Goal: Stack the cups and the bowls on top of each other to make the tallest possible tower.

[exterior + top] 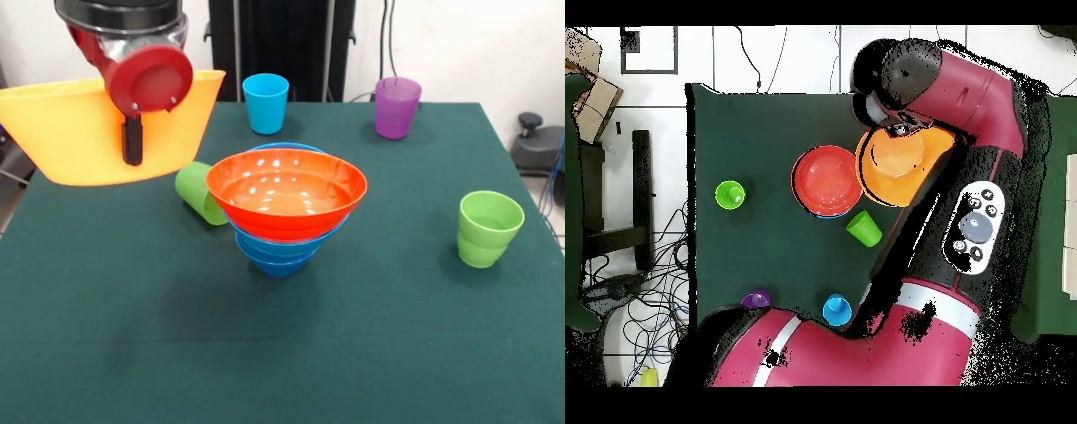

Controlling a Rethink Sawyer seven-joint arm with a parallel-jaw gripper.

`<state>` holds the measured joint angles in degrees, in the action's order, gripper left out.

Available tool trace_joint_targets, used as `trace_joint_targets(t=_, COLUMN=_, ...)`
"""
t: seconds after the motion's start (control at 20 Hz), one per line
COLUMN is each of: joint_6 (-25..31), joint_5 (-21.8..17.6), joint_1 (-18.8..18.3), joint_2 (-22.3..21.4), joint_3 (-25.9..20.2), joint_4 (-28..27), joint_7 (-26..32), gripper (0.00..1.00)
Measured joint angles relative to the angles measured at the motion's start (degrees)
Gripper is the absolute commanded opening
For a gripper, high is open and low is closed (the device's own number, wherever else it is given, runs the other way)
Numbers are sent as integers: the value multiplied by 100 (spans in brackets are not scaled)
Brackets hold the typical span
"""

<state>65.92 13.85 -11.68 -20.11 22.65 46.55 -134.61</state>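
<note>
My gripper (132,146) is shut on the rim of the big yellow-orange bowl (71,132) and holds it in the air at the left, beside the tower. One black finger shows on the bowl's outside wall. The tower is an orange-red bowl (286,190) nested on blue bowls (278,252) at the table's middle. A green cup (201,193) lies on its side against the tower's left. Another green cup (488,228) stands at the right. A light blue cup (266,102) and a purple cup (396,107) stand at the back. The yellow cup is out of view. In the overhead view the held bowl (905,165) hangs right of the tower (827,180).
The green table cloth (265,353) ends at a front edge and at side edges. The robot's arm (985,200) spans the table's right side in the overhead view. Cables and a chair stand off the table.
</note>
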Motion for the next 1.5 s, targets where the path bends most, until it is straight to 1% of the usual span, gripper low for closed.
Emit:
trace_joint_targets(t=0.35, joint_6=174, joint_5=43, joint_1=59, joint_2=265, joint_3=145, joint_4=-261, joint_7=0, gripper=0)
trace_joint_targets(t=0.75, joint_6=331, joint_5=174, joint_1=85, joint_2=420, joint_3=270, joint_4=-495, joint_7=0, gripper=0)
trace_joint_targets(t=1.0, joint_6=333, joint_5=174, joint_1=83, joint_2=290, joint_3=291, joint_4=-277, joint_7=0, gripper=0)
trace_joint_targets(t=1.1, joint_6=334, joint_5=174, joint_1=80, joint_2=164, joint_3=321, joint_4=-119, joint_7=0, gripper=0)
trace_joint_targets(t=1.5, joint_6=334, joint_5=175, joint_1=81, joint_2=-61, joint_3=443, joint_4=27, joint_7=0, gripper=0)
